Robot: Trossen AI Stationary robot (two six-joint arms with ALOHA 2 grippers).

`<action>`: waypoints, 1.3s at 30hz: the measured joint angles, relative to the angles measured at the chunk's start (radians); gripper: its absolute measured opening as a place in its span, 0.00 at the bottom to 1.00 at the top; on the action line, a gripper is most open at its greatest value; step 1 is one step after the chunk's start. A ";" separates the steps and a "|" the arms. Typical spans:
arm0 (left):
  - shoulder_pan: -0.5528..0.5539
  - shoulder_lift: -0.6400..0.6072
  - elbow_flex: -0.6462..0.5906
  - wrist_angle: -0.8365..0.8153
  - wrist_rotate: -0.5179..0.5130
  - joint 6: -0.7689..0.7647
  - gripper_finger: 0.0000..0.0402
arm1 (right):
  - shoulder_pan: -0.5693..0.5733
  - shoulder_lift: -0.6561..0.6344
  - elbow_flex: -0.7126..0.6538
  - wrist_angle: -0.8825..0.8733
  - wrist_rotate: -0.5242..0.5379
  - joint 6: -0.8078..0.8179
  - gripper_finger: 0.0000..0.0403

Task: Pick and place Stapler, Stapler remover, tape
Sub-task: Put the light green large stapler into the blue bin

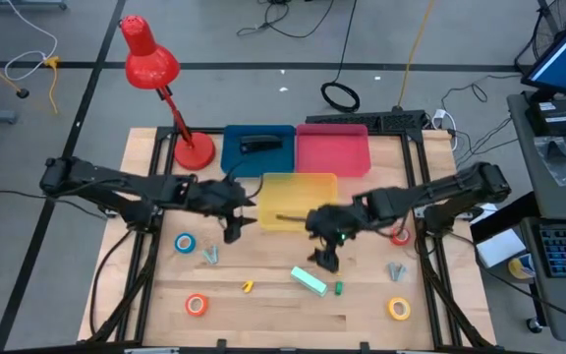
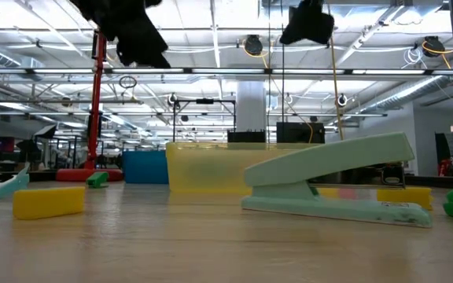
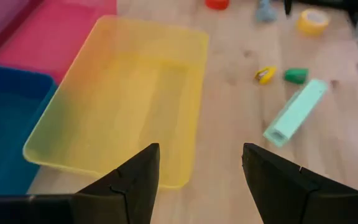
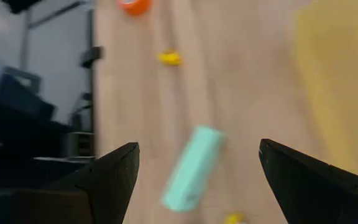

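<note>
Right end effector (image 1: 324, 260) hangs spread and empty at frame centre, just above the mint stapler (image 1: 310, 281) lying on the counter (image 1: 263, 310). Left end effector (image 1: 232, 232), also spread and empty, sits left of the yellow bin (image 1: 298, 183). Tape rolls lie scattered: blue (image 1: 185, 243), orange (image 1: 197, 305), yellow (image 1: 399, 308).

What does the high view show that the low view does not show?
Only the high view shows the blue tape, orange tape, yellow tape, red tape, the pink bin and the black stapler lying in the blue bin.
Only the low view shows the room's ceiling lights.
Both show the mint stapler, yellow bin and red lamp.
</note>
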 joint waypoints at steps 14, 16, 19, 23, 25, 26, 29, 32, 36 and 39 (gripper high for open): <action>-0.226 -0.296 -0.302 0.157 -0.262 -0.220 0.57 | 0.183 0.098 0.000 0.030 0.050 0.344 0.79; -0.245 -0.325 -0.322 0.147 -0.289 -0.232 0.57 | 0.183 0.117 0.000 0.037 0.029 0.378 0.79; -0.266 -0.353 -0.334 0.140 -0.321 -0.245 0.57 | 0.180 0.136 0.000 0.027 -0.002 0.426 0.79; -0.277 -0.354 -0.337 0.135 -0.353 -0.233 0.57 | 0.165 0.160 0.000 -0.022 -0.017 0.472 0.79; -0.276 -0.352 -0.336 0.139 -0.357 -0.228 0.57 | 0.151 0.171 0.000 -0.036 -0.029 0.493 0.79; -0.275 -0.351 -0.336 0.136 -0.358 -0.227 0.57 | 0.146 0.176 0.000 -0.050 -0.029 0.506 0.79; -0.275 -0.351 -0.336 0.138 -0.359 -0.227 0.57 | 0.139 0.190 0.000 -0.051 -0.029 0.510 0.79; -0.275 -0.351 -0.336 0.142 -0.365 -0.227 0.57 | 0.139 0.214 0.001 -0.042 -0.047 0.502 0.79; -0.275 -0.351 -0.336 0.143 -0.372 -0.227 0.57 | 0.139 0.258 0.001 -0.054 -0.054 0.474 0.79; -0.275 -0.351 -0.336 0.143 -0.374 -0.227 0.57 | 0.139 0.280 0.001 -0.051 -0.050 0.450 0.79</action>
